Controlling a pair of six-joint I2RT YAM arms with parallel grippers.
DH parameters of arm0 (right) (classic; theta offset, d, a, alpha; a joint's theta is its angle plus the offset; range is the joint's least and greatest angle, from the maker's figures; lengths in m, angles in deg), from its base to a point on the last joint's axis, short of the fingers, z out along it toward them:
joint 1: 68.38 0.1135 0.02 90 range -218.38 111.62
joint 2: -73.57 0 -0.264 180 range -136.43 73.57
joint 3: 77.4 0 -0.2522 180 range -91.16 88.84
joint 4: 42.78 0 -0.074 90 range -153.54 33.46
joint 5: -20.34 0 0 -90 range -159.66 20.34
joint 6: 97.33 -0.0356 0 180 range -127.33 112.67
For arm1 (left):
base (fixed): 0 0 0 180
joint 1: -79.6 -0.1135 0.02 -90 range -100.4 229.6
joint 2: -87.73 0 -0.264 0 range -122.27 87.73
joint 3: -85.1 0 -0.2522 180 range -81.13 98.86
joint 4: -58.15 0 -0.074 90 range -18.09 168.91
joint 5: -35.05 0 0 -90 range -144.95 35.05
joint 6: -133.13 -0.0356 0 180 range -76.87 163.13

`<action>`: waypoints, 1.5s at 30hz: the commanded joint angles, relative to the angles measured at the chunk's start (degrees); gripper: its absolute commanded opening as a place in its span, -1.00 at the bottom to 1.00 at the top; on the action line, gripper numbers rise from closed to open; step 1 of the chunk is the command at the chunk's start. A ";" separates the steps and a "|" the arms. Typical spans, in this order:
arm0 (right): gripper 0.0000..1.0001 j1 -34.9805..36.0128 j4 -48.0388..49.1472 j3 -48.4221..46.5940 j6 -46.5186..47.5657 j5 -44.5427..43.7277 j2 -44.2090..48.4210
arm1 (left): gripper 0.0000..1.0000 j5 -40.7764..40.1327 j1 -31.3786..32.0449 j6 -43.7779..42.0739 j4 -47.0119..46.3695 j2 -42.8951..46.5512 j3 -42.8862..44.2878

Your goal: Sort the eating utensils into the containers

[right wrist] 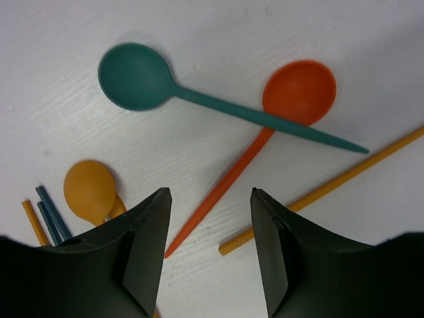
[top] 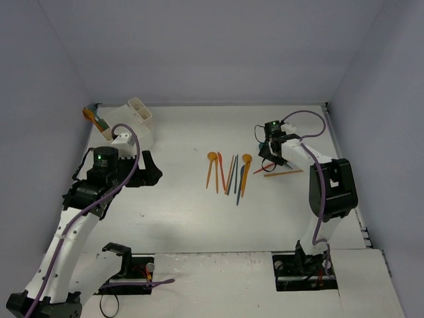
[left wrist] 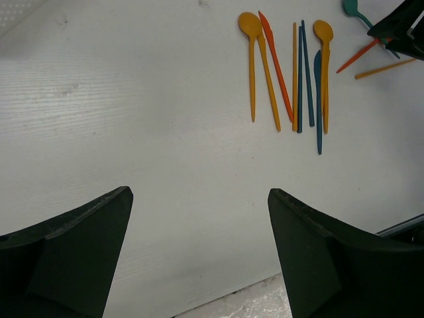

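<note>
Right wrist: teal spoon (right wrist: 225,106) crosses red spoon (right wrist: 301,86) (touching).

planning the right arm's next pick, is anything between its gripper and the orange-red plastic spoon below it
Nothing covers its handle: the right gripper, jaws open, frames the orange-red plastic spoon directly. But the teal plastic spoon lies with its handle across the red bowl, so a lift may disturb it.
</note>
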 commanded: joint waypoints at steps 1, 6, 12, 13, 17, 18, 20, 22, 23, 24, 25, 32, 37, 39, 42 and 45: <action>-0.06 -0.53 0.54 -7.01 9.60 -4.99 -2.24 | 0.62 1.58 1.11 1.63 -0.75 1.34 0.17; -0.04 -2.15 0.49 -9.83 20.68 -2.11 -4.23 | 0.62 2.22 1.45 1.85 -0.81 2.11 -1.06; -0.03 -4.50 0.58 -13.23 25.36 4.88 -8.18 | 0.62 3.16 2.03 1.73 -0.79 2.08 -1.11; -0.03 -4.74 0.58 -13.53 26.06 5.78 -8.93 | 0.62 3.24 2.06 1.62 -0.81 2.11 -1.03; -0.03 -4.93 0.58 -14.55 30.54 8.65 -10.89 | 0.62 3.47 2.21 1.50 -0.75 2.26 -0.96; -0.03 -4.93 0.58 -14.59 31.62 9.21 -11.07 | 0.62 3.57 2.26 1.50 -0.75 2.26 -1.01; -0.03 -4.96 0.58 -14.53 32.88 9.80 -11.39 | 0.62 3.59 2.30 1.56 -0.75 2.38 -1.12; -0.03 -4.94 0.58 -14.34 33.91 10.66 -11.67 | 0.62 3.72 2.30 1.60 -0.82 2.58 -1.37; -0.03 -4.93 0.62 -14.15 34.06 10.85 -11.88 | 0.62 3.67 2.30 1.59 -0.80 2.64 -1.55; -0.04 -4.93 0.66 -13.92 34.16 10.95 -12.16 | 0.62 3.57 2.30 1.59 -0.76 2.69 -1.73; -0.06 -4.93 0.59 -13.81 34.32 11.12 -12.35 | 0.62 3.56 2.30 1.59 -0.75 2.62 -1.83; -0.37 -4.45 0.67 -12.62 35.17 12.62 -13.31 | 0.62 3.56 2.30 1.76 -0.75 2.81 -1.84; -0.62 -3.70 0.67 -12.74 35.66 14.55 -13.43 | 0.62 3.56 2.30 1.95 -0.84 3.05 -1.68; -0.69 -3.33 0.59 -13.01 36.03 14.84 -13.25 | 0.62 3.65 2.30 2.03 -0.84 3.23 -1.76; -0.82 -2.24 0.67 -13.38 36.68 15.08 -13.24 | 0.62 3.73 2.30 2.21 -0.83 3.60 -1.66; -0.90 -1.02 0.67 -14.01 38.73 14.44 -12.38 | 0.62 3.65 2.30 2.42 -0.75 4.01 -1.32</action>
